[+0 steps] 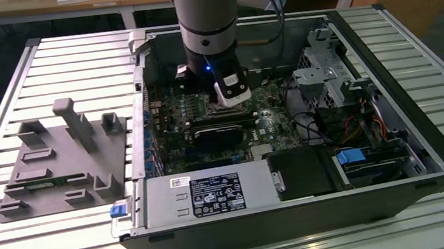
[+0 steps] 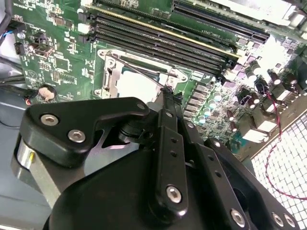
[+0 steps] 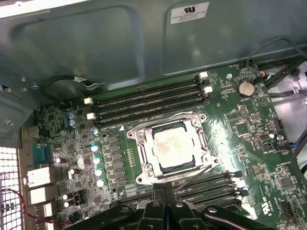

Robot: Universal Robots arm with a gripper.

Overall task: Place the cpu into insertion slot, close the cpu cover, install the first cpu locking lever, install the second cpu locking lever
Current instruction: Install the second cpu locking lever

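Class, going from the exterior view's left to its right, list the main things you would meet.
Grey plastic fixture block with upright posts → small blue clip → grey power supply box with a label → blue drive-bay tab → black case side wall.

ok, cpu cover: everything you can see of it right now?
The cpu cover is a thin silvery metal frame with a square window, lying flat and closed over the insertion slot on the green motherboard. The cpu shows pale and shiny through the window. A thin lever wire runs along its edge nearest the gripper, whose tip sits right at that edge.
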